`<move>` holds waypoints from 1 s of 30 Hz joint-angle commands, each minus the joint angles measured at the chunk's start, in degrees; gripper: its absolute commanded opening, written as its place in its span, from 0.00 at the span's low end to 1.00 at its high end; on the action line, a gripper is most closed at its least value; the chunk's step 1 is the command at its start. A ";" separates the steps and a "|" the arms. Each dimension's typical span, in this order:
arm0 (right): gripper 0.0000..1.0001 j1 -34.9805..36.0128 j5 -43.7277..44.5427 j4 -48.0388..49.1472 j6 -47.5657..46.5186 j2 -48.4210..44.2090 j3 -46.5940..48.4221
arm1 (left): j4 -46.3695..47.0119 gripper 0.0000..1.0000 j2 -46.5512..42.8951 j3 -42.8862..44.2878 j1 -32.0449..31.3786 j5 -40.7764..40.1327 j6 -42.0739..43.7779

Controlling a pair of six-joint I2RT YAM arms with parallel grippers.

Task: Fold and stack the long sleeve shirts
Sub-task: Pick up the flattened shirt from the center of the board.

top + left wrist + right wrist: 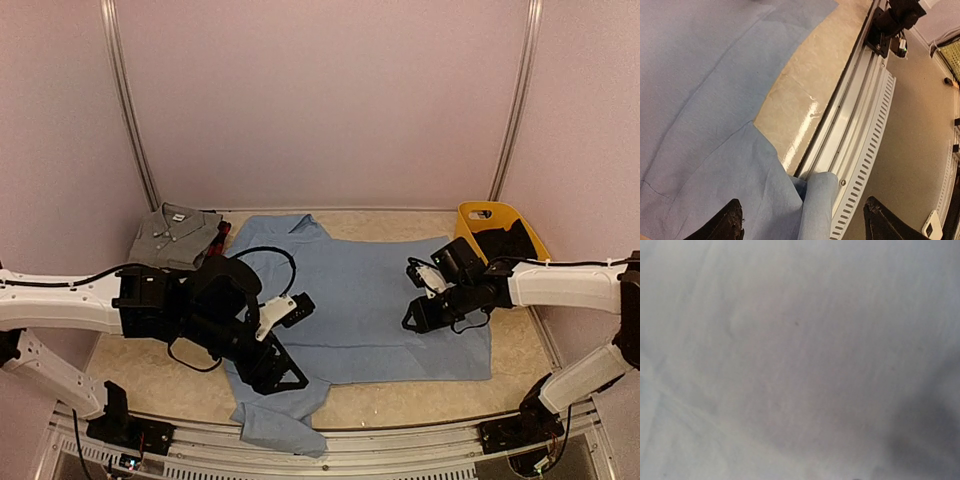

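The light blue shirt (370,300) lies spread flat across the middle of the table, and one part (280,425) hangs over the near edge. My left gripper (272,382) hovers above that near corner. In the left wrist view it (805,225) is open, its fingertips (732,222) wide apart over a rolled fold of blue cloth (820,200). My right gripper (420,318) is down on the shirt's right part; its wrist view shows only blurred pale cloth (800,360), and its fingers are hidden. A folded grey shirt (172,235) lies at the back left on red-and-black plaid (222,232).
A yellow basket (498,228) stands at the back right, just behind the right arm. A metal rail (850,130) runs along the table's near edge, with the floor beyond it. Pale walls close in the table on three sides.
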 commanded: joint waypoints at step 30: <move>0.40 0.58 5.03 -9.64 1.13 -7.63 1.60 | -24.25 0.00 16.71 14.28 -8.51 -3.59 11.00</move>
